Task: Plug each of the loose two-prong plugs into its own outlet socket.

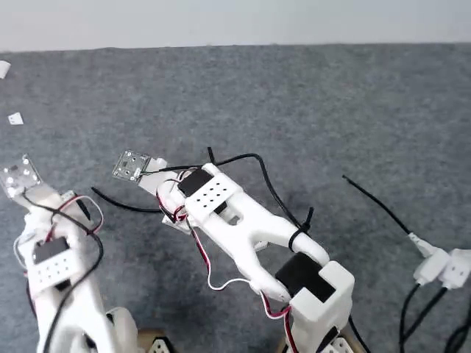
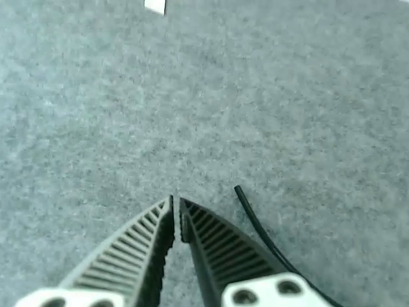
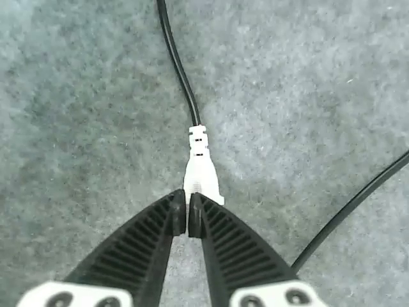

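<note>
Right gripper (image 3: pixel 187 214): closed to a slit, tips over the near end of one white plug (image 3: pixel 200 176); actual grip unclear
Plug cord (image 3: pixel 177 64): one, black, runs straight away from the tips
Left gripper (image 2: pixel 177 206): closed to a slit, holding nothing; one black cable end (image 2: pixel 254 220) just beside
Connectors (image 1: pixel 433 265): two, white, side by side at the right edge, well apart from both arms
Room: grey carpet (image 1: pixel 309 103) runs wide beyond both arms

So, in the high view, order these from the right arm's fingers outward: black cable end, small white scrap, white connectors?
1. black cable end, just left of the right arm's fingers.
2. small white scrap, far left, beyond the other arm.
3. white connectors, at the right edge, farthest.
</note>
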Robot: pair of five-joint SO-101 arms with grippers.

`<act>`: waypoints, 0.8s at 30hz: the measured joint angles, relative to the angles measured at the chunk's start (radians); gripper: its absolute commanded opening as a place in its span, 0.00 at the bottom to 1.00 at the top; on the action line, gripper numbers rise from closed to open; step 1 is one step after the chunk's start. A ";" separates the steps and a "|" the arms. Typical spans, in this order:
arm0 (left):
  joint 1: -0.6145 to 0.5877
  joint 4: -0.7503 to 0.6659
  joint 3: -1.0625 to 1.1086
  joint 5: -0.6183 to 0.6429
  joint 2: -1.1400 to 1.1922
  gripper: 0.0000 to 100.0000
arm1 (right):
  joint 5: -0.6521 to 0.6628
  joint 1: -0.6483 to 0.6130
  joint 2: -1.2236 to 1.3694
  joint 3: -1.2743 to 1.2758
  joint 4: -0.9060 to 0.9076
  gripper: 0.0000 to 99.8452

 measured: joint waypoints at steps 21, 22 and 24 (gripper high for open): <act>-0.017 0.000 -0.095 0.000 0.157 0.01 | 0.008 0.077 0.089 0.002 -0.103 0.01; -0.017 0.000 -0.095 0.000 0.157 0.01 | 0.008 0.077 0.089 0.002 -0.103 0.02; -0.017 0.000 -0.095 0.000 0.157 0.01 | 0.025 0.068 0.089 -0.008 -0.101 0.07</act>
